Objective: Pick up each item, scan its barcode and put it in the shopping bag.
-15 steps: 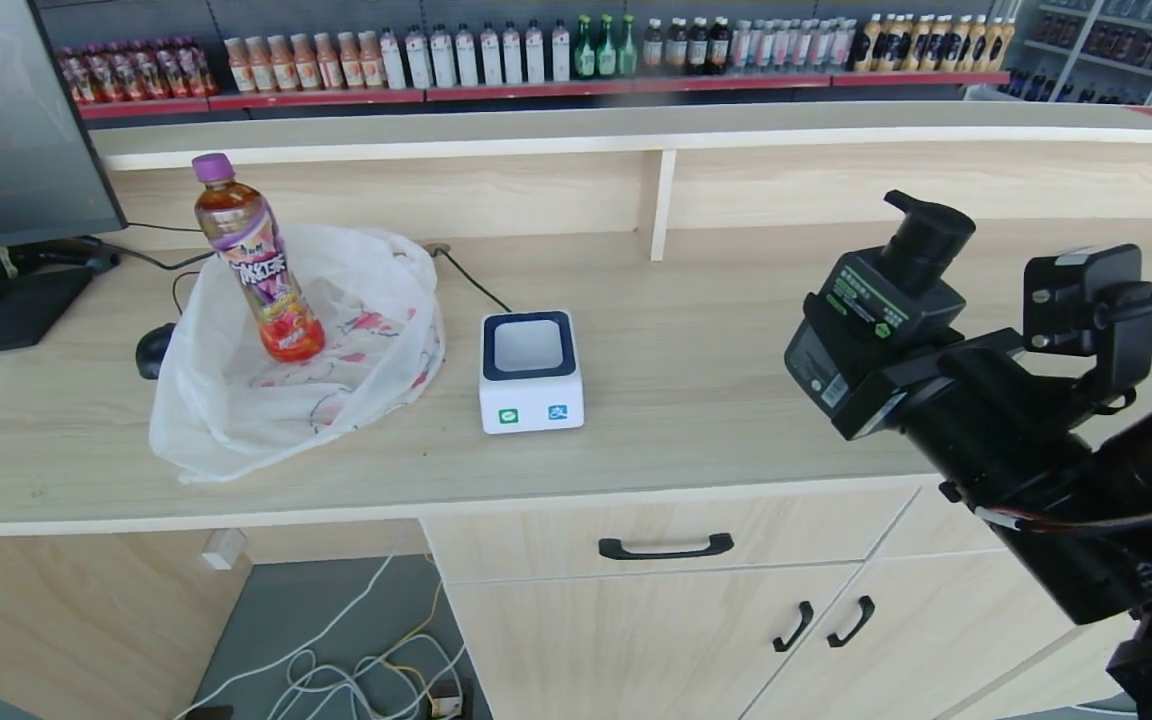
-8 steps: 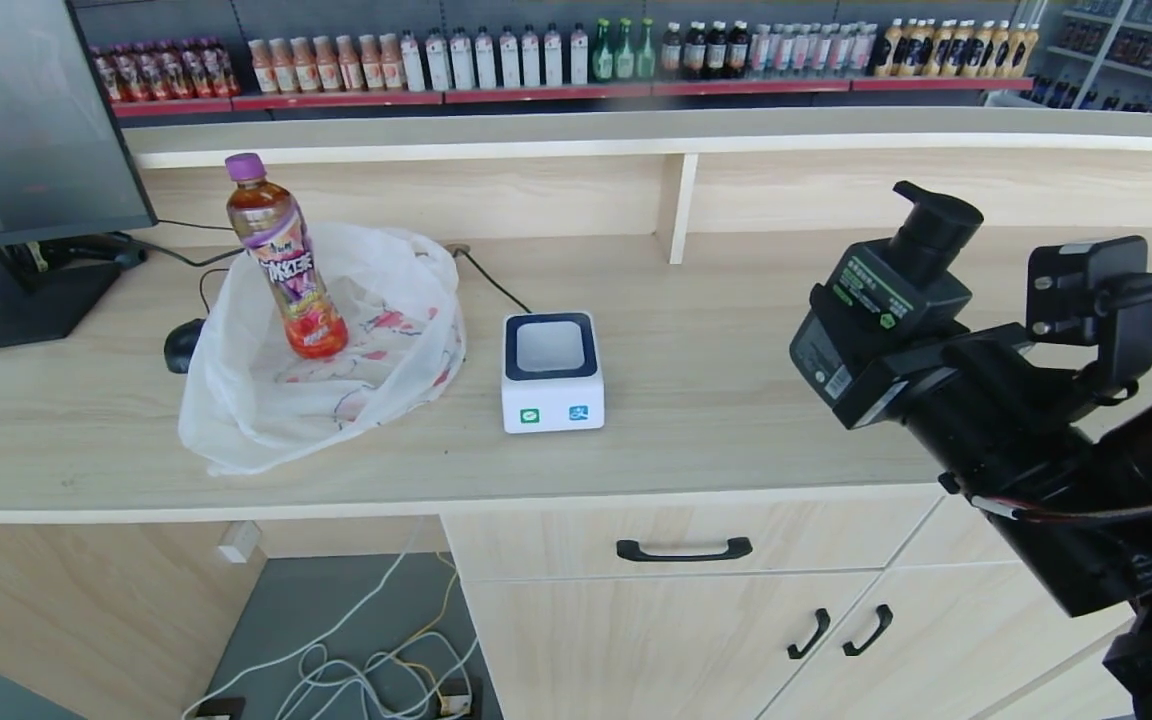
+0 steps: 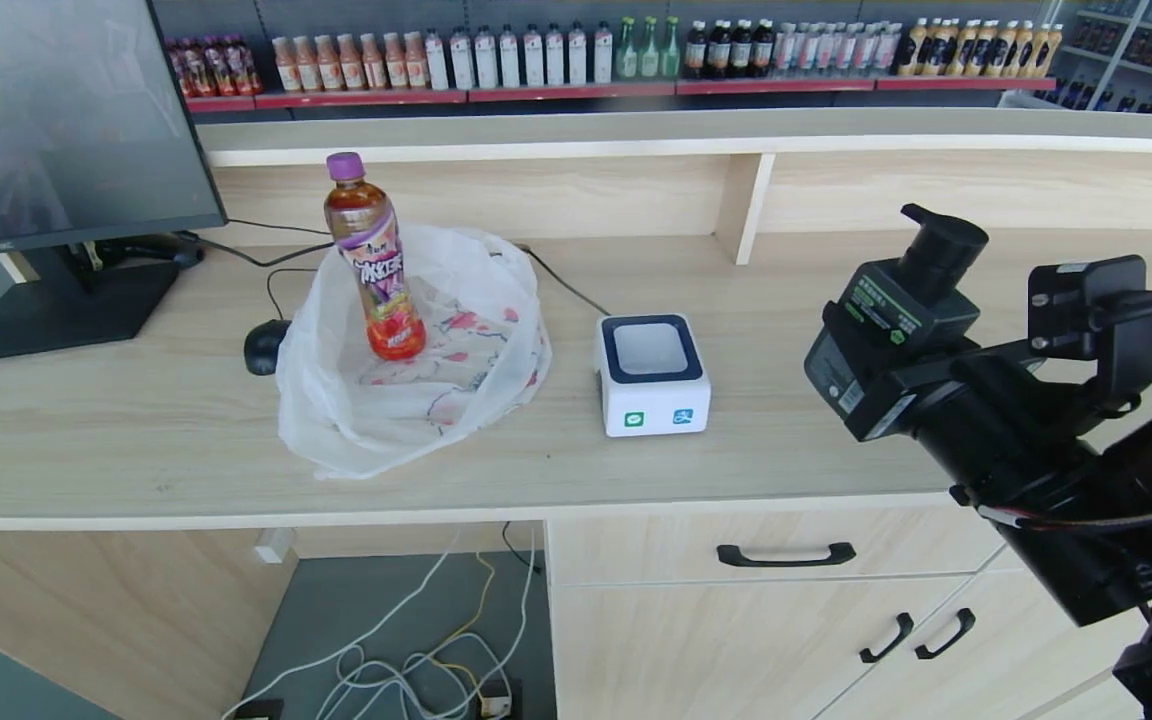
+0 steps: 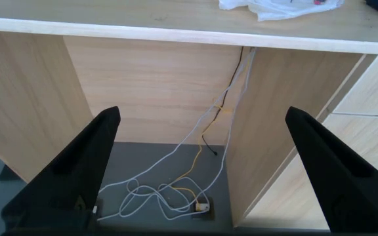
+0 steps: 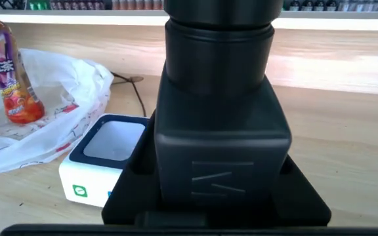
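Right gripper (image 3: 914,392) is clamped tight on the black pump bottle (image 3: 884,318), holding it tilted above the counter (image 3: 116,440), pump head pointing up and away; off to that gripper's left and lower down, the white scanner (image 3: 653,375) sits flat on the counter, well apart from the bottle; beyond the scanner, farther left again, the shopping bag (image 3: 406,400) lies slumped open with a tea bottle (image 3: 373,262) standing upright inside; left gripper (image 4: 202,174) hangs below counter level, fingers (image 4: 77,170) spread wide, nothing between them; cables (image 4: 169,190) lie on the floor beneath it.
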`<state>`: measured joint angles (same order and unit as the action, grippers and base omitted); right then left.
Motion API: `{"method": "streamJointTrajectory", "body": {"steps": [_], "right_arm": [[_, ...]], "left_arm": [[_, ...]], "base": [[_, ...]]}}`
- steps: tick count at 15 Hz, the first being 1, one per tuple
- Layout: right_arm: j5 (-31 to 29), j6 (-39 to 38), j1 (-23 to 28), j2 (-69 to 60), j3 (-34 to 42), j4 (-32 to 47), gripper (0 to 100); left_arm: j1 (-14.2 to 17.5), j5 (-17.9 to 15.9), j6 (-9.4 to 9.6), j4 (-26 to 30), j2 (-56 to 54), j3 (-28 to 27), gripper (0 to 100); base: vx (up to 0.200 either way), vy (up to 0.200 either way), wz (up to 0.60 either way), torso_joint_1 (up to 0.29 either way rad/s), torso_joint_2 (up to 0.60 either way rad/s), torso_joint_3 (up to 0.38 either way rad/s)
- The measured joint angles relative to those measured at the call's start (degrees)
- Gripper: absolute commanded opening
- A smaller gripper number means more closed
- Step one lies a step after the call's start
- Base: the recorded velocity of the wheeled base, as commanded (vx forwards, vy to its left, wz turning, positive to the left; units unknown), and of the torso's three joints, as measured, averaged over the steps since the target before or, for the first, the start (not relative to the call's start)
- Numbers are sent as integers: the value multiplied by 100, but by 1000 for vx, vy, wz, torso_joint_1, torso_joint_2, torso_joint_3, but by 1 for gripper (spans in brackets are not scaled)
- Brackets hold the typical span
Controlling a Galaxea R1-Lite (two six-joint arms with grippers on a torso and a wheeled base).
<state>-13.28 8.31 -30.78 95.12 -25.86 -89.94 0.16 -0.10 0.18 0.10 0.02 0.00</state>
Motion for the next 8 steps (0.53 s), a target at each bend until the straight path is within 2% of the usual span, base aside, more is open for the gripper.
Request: {"method": "streamJointTrajectory", "body": {"steps": [4, 8], "right_arm": [[-21, 27, 2, -33, 157, 0, 0], [-211, 635, 57, 40, 65, -2, 0]], "left_arm": [[-2, 0, 11, -5, 0, 0, 100], [-2, 0, 28, 0, 0, 0, 100]], "base": [[0, 200, 0, 1, -1, -1], [0, 0, 0, 0, 0, 0]]}}
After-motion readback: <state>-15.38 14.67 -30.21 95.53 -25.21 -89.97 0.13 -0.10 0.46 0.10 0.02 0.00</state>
